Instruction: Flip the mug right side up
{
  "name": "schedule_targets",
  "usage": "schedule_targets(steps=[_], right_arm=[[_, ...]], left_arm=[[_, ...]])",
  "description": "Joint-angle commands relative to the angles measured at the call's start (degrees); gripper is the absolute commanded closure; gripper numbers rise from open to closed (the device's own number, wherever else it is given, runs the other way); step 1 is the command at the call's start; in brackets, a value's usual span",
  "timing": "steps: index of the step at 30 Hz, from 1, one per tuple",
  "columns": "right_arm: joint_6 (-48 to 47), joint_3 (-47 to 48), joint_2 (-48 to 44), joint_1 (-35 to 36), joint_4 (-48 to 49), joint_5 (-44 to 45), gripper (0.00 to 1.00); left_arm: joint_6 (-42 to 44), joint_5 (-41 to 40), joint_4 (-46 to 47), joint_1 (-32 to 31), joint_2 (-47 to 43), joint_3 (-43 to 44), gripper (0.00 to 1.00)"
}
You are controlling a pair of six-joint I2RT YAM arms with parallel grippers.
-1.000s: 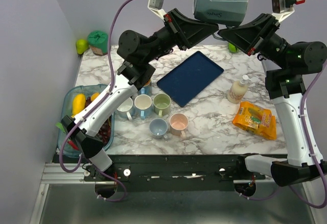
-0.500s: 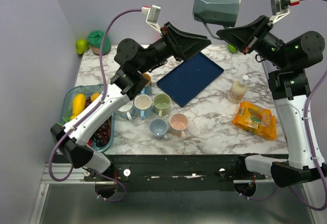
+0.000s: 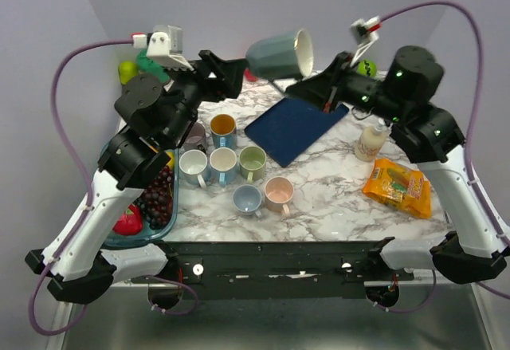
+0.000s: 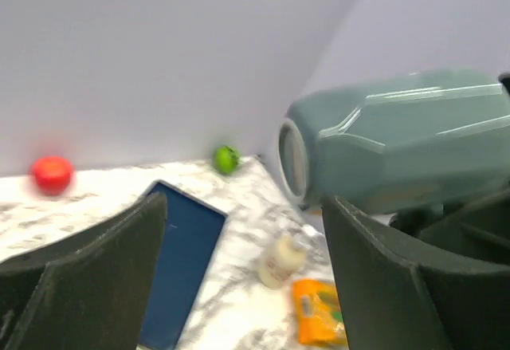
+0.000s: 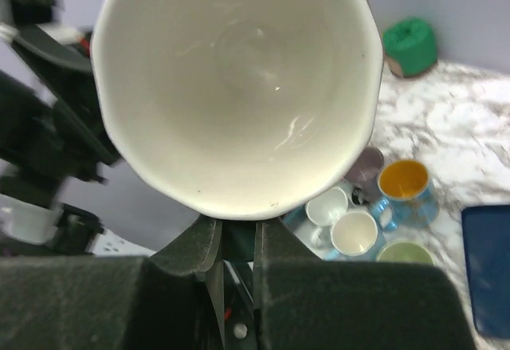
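Note:
The grey-green mug [image 3: 277, 53] with a white inside hangs in the air above the back of the table, lying on its side with its mouth toward the right arm. My right gripper [image 3: 293, 87] is shut on its handle from below; in the right wrist view the mug [image 5: 235, 87] fills the frame mouth-on above the shut gripper [image 5: 237, 238]. My left gripper [image 3: 229, 77] stands open just left of the mug, apart from it. Seen from the left wrist, the mug [image 4: 398, 151] floats beyond the right finger, and the gripper [image 4: 247, 278] holds nothing.
A dark blue tray [image 3: 295, 120] lies under the mug. Several cups [image 3: 223, 163] stand left of centre. A cream bottle [image 3: 371, 139] and an orange packet [image 3: 397, 186] are on the right. A fruit bin [image 3: 147, 198] sits at the left edge.
My left gripper opened, let go of the mug and drew back to the left. The right gripper carried the mug lower and leftward, turning it.

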Motion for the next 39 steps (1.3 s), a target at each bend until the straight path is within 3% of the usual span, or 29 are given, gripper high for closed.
schedule_targets(steps=[1,8,13,25,39], right_arm=[[-11.48,-6.18,0.42,12.04,-6.99,15.23,0.99],[-14.04,-18.58,1.65,22.25,-6.91,22.89,0.99],[-17.11,-21.41,5.42,26.73,-5.68,24.65,0.99],[-22.74,-17.8,20.45,34.3,-6.65,25.97,0.99],[-25.3,-11.57,33.54,40.44,-7.08,33.52,0.99]], left_arm=[[8.65,-22.94,-13.56,0.32,-2.97,2.83,0.12],[11.73,-41.3,-19.2,0.41,-10.17,2.65,0.11],[12.08,-47.21,-24.02,0.32,-14.31,2.3,0.11],[6.9,-43.98,-34.84,0.32,-16.87,2.74,0.06],[10.24,-39.4,-36.08,0.32,-18.18,3.79,0.02]])
